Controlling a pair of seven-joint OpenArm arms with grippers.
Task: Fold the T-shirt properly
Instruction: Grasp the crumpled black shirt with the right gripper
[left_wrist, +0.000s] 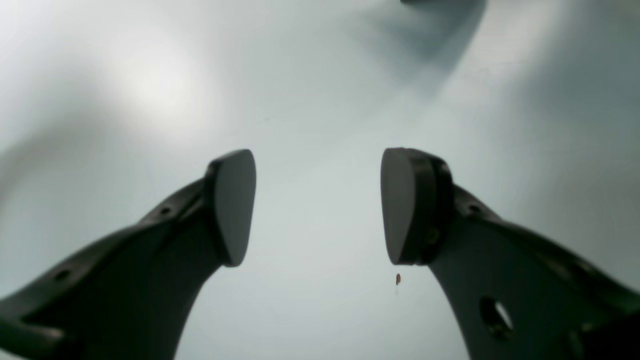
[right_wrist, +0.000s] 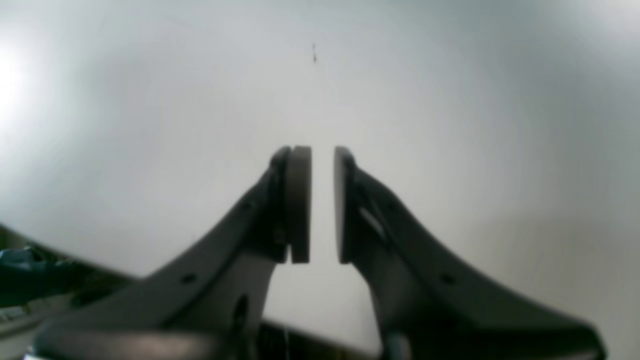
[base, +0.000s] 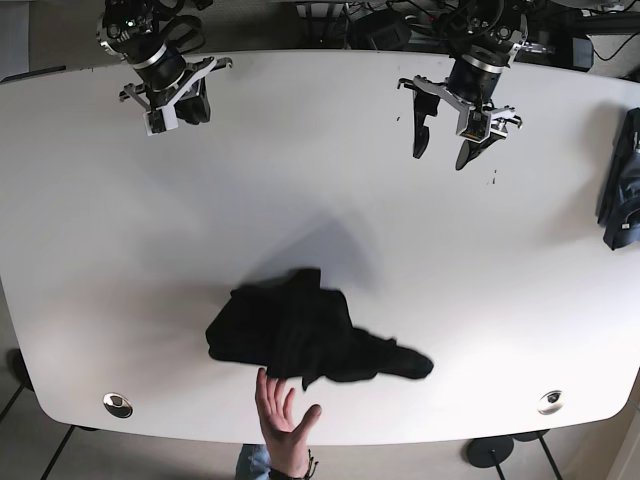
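The black T-shirt lies crumpled in a heap on the white table, near the front edge in the base view. A sliver of it shows at the top edge of the left wrist view. My left gripper is open and empty over bare table at the far right, well away from the shirt. In the left wrist view its pads stand wide apart. My right gripper hangs at the far left. In the right wrist view its pads are nearly together with a thin gap and nothing between them.
A person's hand reaches in over the front edge, fingers next to the shirt. Another dark garment hangs at the table's right edge. Two round metal fittings sit near the front corners. A small red speck lies on the table.
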